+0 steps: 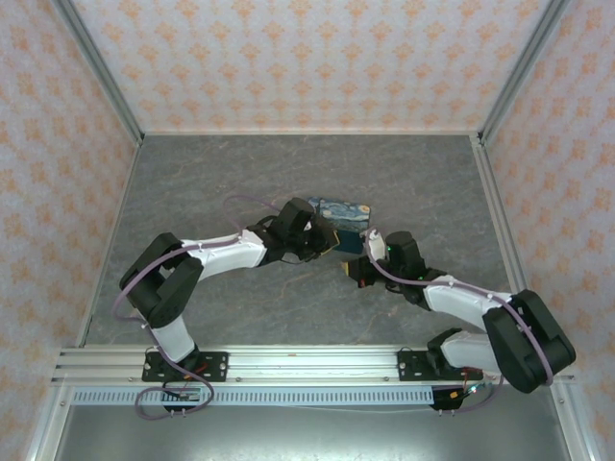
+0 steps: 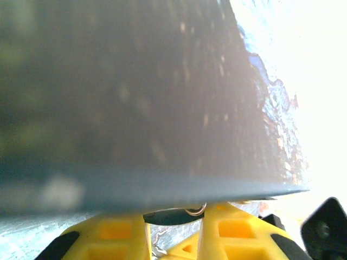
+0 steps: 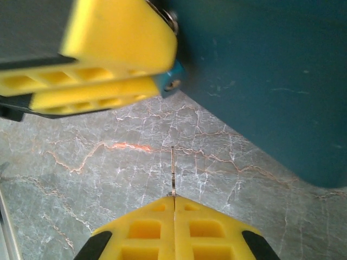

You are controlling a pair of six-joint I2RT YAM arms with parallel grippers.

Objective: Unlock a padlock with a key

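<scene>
L arm (image 1: 223, 255) & R arm (image 1: 463, 298) bent inward; L gripper (image 2: 174, 227) clamping, slightly parted, R gripper (image 3: 173, 197) fingers pressed together.

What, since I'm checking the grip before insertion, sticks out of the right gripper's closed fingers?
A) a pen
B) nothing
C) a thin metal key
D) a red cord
C: the right wrist view shows a thin metal key poking out of the shut right gripper, above the table.

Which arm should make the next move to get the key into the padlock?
Right, likely. The right gripper, shut, pinches the key, its tip aimed toward the padlock, which the left gripper holds beside the box.
</scene>
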